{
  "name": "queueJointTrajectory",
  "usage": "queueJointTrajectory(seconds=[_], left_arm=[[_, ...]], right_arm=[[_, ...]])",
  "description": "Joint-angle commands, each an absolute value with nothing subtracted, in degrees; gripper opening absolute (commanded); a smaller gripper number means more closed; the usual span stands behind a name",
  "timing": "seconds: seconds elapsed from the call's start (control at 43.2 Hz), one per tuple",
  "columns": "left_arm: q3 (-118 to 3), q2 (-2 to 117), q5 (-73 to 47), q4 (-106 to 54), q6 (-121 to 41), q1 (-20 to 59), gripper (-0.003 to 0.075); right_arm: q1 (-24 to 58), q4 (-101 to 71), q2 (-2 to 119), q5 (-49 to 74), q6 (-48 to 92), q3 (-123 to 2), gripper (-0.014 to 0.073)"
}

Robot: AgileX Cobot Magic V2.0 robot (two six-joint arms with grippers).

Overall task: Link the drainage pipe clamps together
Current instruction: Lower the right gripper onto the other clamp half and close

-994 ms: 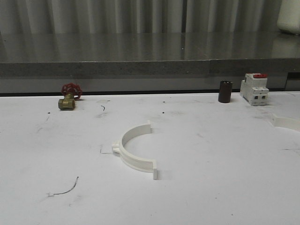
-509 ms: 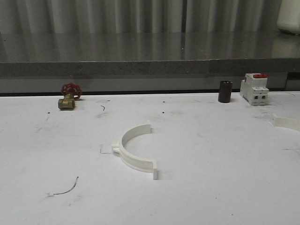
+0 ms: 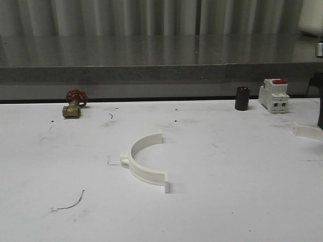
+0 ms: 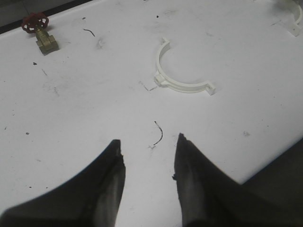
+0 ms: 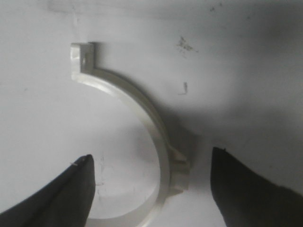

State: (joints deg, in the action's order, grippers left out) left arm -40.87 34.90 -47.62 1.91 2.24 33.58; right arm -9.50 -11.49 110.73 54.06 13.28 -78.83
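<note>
Two smooth white plastic half-ring clamps lie apart; both arms' fingers spread.

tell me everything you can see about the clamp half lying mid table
The clamp half is a white, plastic-looking semicircular band standing on its edge on the white table. Each end turns out into a small flat tab, and a small lug sticks out from the middle of its outer curve. In the front view it opens toward the right. It lies alone, touching only the table, with the open left pincer well short of it.

white clamps, red-wheeled brass valve
</note>
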Motion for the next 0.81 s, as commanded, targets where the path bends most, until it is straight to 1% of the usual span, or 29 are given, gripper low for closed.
queueJointTrajectory(seconds=[0.0, 0.185, 0.231, 0.301, 0.393, 0.463, 0.648, 0.786], left_arm=[[-42.33, 34.84, -43.46, 1.9, 2.99, 33.38, 0.026], [-42.33, 34.84, -43.46, 1.9, 2.99, 33.38, 0.026], [-42.33, 34.84, -43.46, 1.9, 2.99, 33.38, 0.026], [-42.33, 34.84, -43.46, 1.9, 2.99, 33.38, 0.026], [-42.33, 34.84, -43.46, 1.9, 2.99, 33.38, 0.026], [-42.33, 34.84, -43.46, 1.9, 2.99, 33.38, 0.026], [-42.33, 34.84, -43.46, 1.9, 2.99, 33.38, 0.026], [-42.33, 34.84, -43.46, 1.9, 2.99, 33.38, 0.026]], right_arm=[[-8.24, -11.08, 109.65, 52.95, 15.22, -81.47, 0.054], [-6.25, -6.03, 110.93, 51.88, 15.09, -81.87, 0.0538], [-6.25, -6.03, 111.03, 51.73, 15.04, -81.87, 0.0521], [-6.25, -6.03, 111.03, 51.57, 14.99, -81.87, 0.0451], [-6.25, -6.03, 111.03, 51.71, 14.99, -81.87, 0.0319], [-6.25, -5.92, 111.03, 51.95, 14.99, -81.87, 0.0243], [-6.25, -5.5, 111.03, 52.32, 14.99, -81.87, 0.016], [-6.25, -5.5, 111.03, 52.72, 14.99, -81.87, 0.0057]])
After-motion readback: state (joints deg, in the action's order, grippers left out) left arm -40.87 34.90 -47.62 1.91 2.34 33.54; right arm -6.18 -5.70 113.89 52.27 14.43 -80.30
